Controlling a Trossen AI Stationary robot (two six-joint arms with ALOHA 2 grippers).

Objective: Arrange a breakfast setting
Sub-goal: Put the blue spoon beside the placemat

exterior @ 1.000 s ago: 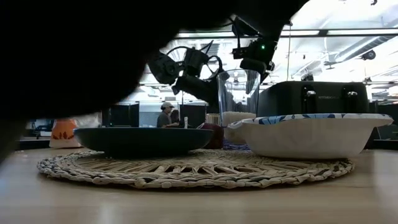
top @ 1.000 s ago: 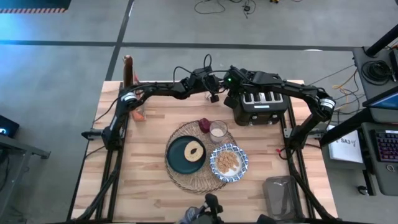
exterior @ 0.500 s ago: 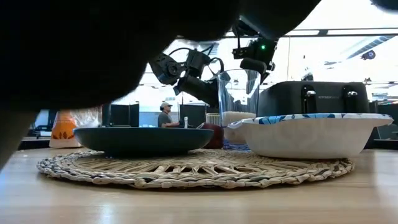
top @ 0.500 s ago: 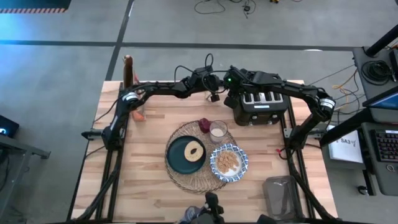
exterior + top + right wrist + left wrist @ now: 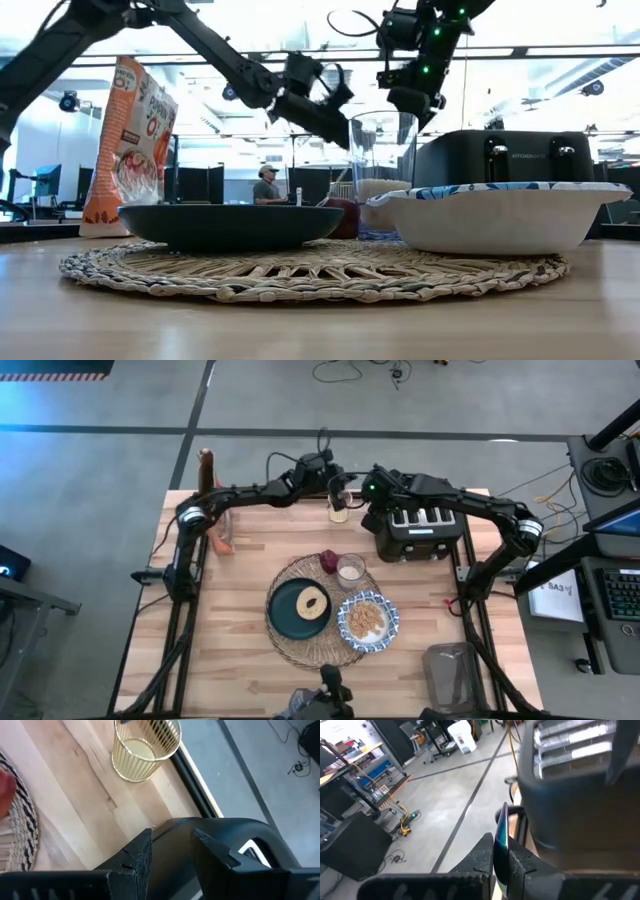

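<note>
Wicker placemat [image 5: 318, 610] lies near the middle of the wooden bench [image 5: 240, 650], carrying the whole setting — a dark teal plate [image 5: 296, 610] with a toasted bread ring [image 5: 311, 602] on it, a blue-and-white patterned bowl [image 5: 367, 622] with cereal on the mat's right edge, a small clear glass [image 5: 350, 570] at the far rim, and a small dark-red fruit [image 5: 328, 561] just beside the glass. From the low view the glass [image 5: 382, 170] stands upright behind the bowl [image 5: 498, 215], with the plate [image 5: 230, 226] to its left.

Both arms reach over the far edge of the bench, well apart from the mat. The left claw [image 5: 338, 493] hovers above a ribbed yellowish cup [image 5: 339, 513]; its fingers [image 5: 501, 851] are pressed on a thin blue-edged flat item that cannot be identified. The right claw [image 5: 372, 510] sits at the near-left corner of the black toaster [image 5: 418, 532]; its fingers [image 5: 137, 857] are spread, with nothing between them. A cereal bag [image 5: 128, 140] stands at the far left.
</note>
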